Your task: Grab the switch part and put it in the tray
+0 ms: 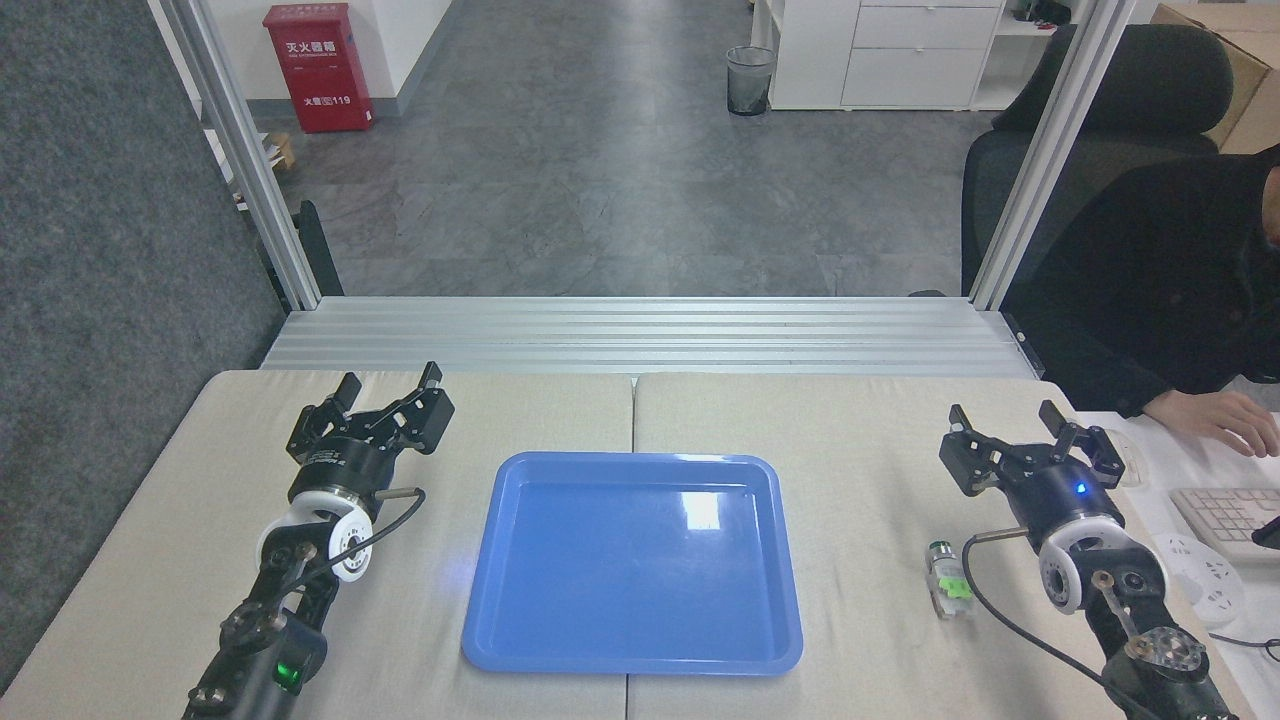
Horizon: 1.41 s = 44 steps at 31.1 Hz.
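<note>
The switch part [948, 581] lies on the beige table right of the tray, its silvery round cap pointing away from me and a green clip at its middle. The glossy blue tray [480, 600] sits at the table's centre with nothing in it. My right gripper [1003, 412] is open, hovering a little beyond and to the right of the switch part, not touching it. My left gripper [390, 380] is open too, left of the tray's far corner, holding nothing.
A person in a dark sleeve sits at the far right, one hand [1215, 420] resting above a keyboard [1225, 513] on the white desk. An aluminium frame post [1040, 160] and rails [640, 335] border the table's far side.
</note>
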Each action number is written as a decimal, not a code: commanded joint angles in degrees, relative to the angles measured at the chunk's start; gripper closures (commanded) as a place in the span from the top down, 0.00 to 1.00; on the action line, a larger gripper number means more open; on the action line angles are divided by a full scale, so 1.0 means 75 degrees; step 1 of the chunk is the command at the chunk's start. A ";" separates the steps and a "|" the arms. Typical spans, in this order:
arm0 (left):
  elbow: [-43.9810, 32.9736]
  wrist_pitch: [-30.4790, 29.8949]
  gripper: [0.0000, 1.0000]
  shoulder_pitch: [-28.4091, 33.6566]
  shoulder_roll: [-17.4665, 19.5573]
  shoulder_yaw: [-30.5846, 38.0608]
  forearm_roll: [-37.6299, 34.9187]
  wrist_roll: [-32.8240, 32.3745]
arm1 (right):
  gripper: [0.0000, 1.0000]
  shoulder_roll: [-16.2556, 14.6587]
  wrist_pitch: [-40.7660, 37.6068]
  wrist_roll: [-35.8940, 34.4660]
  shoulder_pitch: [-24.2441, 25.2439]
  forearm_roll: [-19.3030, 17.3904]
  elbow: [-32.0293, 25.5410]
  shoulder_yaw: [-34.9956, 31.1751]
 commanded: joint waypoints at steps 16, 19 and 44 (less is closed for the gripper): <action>0.0000 -0.0002 1.00 0.0000 0.0000 0.0002 0.0000 0.0005 | 1.00 0.0027 0.0004 -0.0001 0.0016 0.0000 0.0000 0.0001; 0.0000 -0.0002 1.00 0.0000 0.0000 0.0002 0.0000 0.0005 | 1.00 0.0038 0.0004 -0.0001 0.0016 0.0000 0.0000 0.0001; 0.0000 -0.0002 1.00 0.0000 0.0000 0.0002 0.0000 0.0005 | 1.00 0.0050 0.0004 -0.0001 0.0028 0.0000 0.0000 0.0001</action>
